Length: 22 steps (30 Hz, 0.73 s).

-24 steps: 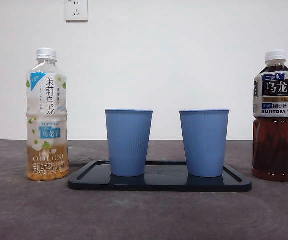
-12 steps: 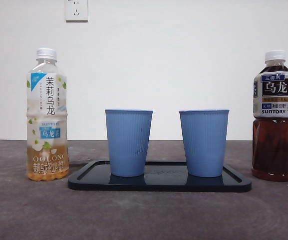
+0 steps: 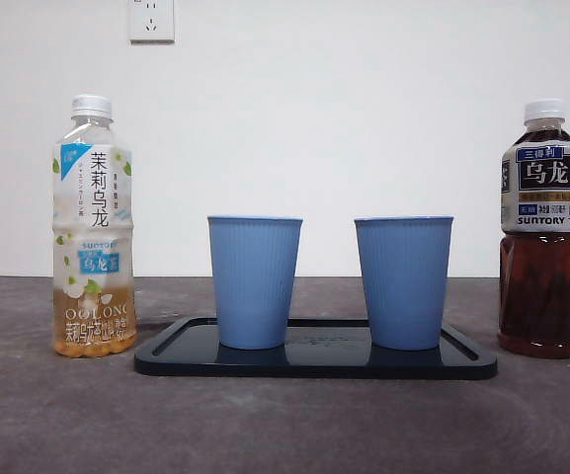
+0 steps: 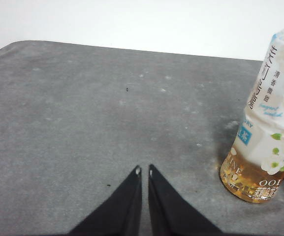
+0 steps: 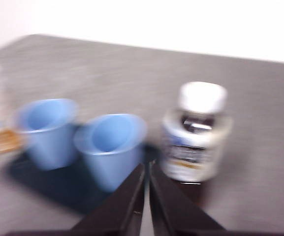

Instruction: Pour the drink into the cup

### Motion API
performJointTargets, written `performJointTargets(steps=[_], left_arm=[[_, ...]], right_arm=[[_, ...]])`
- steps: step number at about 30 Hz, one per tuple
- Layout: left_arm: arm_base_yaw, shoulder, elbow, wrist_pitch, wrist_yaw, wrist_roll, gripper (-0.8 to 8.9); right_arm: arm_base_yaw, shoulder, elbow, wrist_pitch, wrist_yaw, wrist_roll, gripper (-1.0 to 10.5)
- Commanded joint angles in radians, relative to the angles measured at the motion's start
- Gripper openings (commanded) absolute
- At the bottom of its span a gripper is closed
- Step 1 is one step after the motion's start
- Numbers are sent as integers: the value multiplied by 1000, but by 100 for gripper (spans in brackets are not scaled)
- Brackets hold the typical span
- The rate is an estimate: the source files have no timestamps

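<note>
While the left arm waited and the right arm moved above the table, stood untouched: dark tea bottle (image 3: 542, 237) well right of two blue cups (image 3: 255, 281) on black tray (image 3: 467, 357). Looked heavy, capped, slick-labelled; best gripped mid-body. Left gripper (image 4: 144, 170) and right gripper (image 5: 147, 167) pinched closed, holding nothing.

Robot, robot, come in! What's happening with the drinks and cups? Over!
Left gripper shut, beside pale oolong bottle. Right gripper shut, short of dark capped tea bottle. Two blue ribbed cups upright on black tray. Nothing grasped.
</note>
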Motion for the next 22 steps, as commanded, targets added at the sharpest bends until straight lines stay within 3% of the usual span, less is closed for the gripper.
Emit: performJointTargets(steps=[1,6,12,22], left_arm=[[0,-2,-20,-5,-6,18,21],[0,-2,-20,-5,-6,18,21],[0,-2,-20,-5,-6,18,21],[0,-2,-20,-5,-6,18,21]], right_arm=[[-22,-65,-124,138,133,-38,15],[-72,-177,-337,285,238,-37,15],[-107,-283,-476,304,242,-37,15],[-143,-372,-546,270,244,-41,15]])
